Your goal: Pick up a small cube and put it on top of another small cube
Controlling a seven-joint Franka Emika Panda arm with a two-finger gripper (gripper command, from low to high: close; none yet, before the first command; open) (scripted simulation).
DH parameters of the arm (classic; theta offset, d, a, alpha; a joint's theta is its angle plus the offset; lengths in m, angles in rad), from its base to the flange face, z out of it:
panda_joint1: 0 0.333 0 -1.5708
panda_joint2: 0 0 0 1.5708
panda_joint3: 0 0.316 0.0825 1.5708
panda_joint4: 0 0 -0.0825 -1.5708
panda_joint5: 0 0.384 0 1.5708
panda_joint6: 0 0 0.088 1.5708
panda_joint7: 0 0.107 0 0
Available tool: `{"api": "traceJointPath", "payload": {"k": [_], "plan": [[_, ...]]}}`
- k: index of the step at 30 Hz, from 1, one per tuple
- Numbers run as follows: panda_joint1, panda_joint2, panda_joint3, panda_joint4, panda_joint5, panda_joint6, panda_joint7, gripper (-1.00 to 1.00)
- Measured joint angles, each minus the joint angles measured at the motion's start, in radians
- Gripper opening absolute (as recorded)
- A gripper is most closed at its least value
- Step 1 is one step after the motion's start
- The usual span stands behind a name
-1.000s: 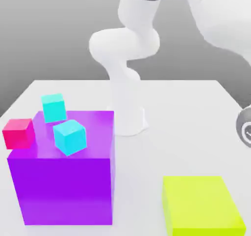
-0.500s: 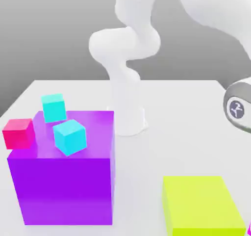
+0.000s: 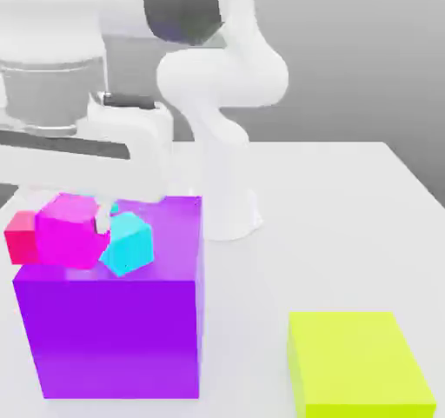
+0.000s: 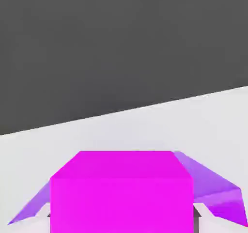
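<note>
With the pick-up done, the jaws are clamped on the magenta cube [image 3: 69,232] above the purple box [image 3: 117,334], left of centre in the exterior view, and what seems left is setting it on another small cube and letting go.

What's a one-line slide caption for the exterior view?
White robot gripper grips a small magenta cube above a large purple box, a flat yellow-green block to the view's right.
</note>
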Motion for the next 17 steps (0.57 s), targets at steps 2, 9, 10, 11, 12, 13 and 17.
{"api": "traceJointPath", "payload": {"k": [2,9,10,11,12,13,17], "plan": [[-0.048,-0.061,-0.034,-0.031,-0.007,-0.031,0.041,-1.00],[-0.069,-0.023,-0.064,-0.138,0.003,0.111,0.046,1.00],[-0.069,-0.023,-0.064,-0.138,0.003,0.111,0.046,1.00],[-0.069,-0.023,-0.064,-0.138,0.003,0.111,0.046,1.00],[-0.069,-0.023,-0.064,-0.138,0.003,0.111,0.046,1.00],[-0.070,-0.019,-0.064,-0.144,0.000,0.121,0.048,1.00],[-0.071,-0.070,-0.054,-0.072,-0.014,0.000,0.060,1.00]]}}
